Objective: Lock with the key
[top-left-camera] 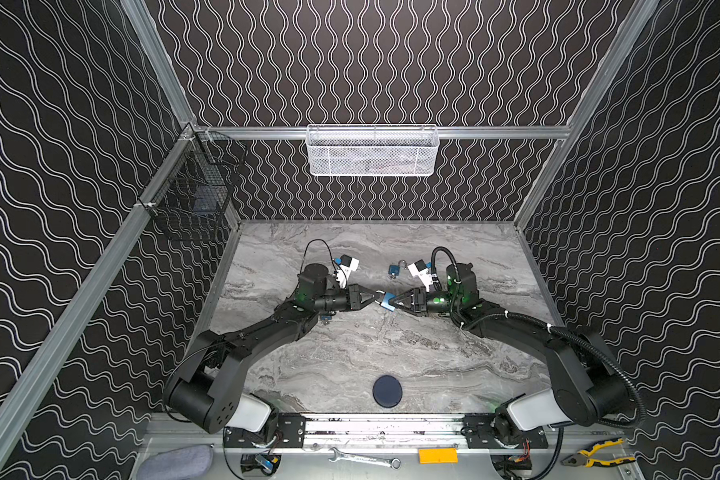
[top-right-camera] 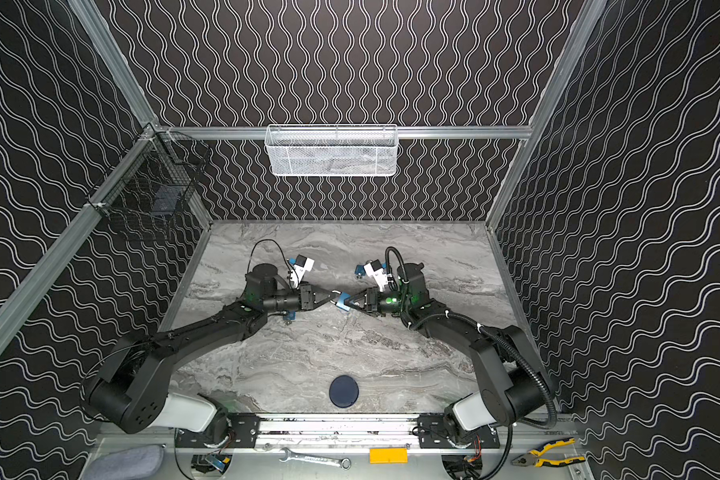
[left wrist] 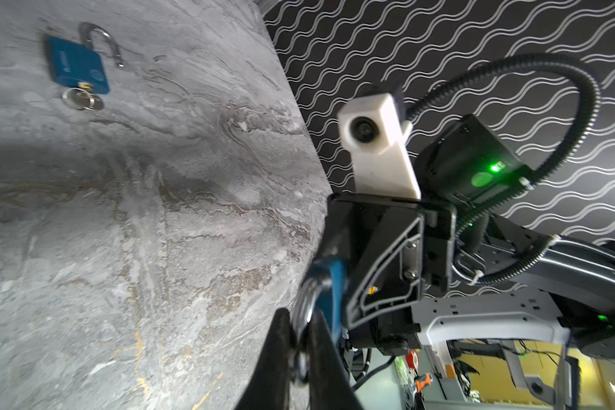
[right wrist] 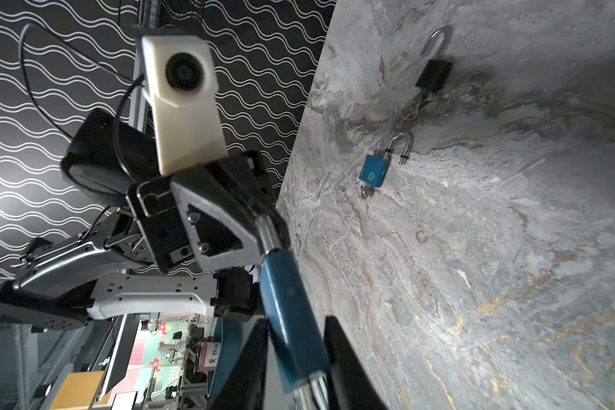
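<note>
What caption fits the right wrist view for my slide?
Left gripper holds blue padlock by its shackle; two open padlocks lie on table.

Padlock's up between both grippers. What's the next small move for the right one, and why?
Probably ease the right gripper back along the padlock to the metal stub at its end, likely the key, and close there. The left gripper pinches the shackle, so the lock is supported. The right jaws only flank the body; whether they grip it firmly cannot be told.
</note>
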Available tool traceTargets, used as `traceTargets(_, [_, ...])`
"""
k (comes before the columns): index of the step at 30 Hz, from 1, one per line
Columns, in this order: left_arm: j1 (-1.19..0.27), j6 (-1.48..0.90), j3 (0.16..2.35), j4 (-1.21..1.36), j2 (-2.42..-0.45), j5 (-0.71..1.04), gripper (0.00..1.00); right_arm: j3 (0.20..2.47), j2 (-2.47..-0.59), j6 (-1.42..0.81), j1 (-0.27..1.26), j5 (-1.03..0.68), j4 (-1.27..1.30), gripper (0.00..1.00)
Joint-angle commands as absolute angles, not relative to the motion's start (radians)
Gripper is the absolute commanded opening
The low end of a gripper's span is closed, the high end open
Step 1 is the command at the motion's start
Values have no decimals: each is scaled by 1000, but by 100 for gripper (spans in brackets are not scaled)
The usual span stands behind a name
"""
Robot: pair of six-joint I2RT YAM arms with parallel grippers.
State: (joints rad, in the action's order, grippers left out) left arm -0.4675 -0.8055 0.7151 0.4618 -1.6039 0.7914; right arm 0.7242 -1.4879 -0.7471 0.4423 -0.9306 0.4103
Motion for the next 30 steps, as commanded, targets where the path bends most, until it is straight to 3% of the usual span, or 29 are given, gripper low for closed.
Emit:
traceTargets(1, [-463,-791,718,497,-1605,833,0,719,-1485,-750,442,-919,470,38])
traceTargets(7, [-457,-836,687,578,-1611,833,0,693,-1476,-756,443,-914,490,49])
traceTargets(15, [-455,-875,689,630,-1629,834,0,635,-1472,-773,411,-899,536,53])
traceTargets(21, [-454,-882,693,623,-1626,833,0,577,-1467,-829,410,-895,636,54])
traceTargets(30, [-452,-921,678,679,-1642,833,0,539,-1451,-876,410,-908,735,46])
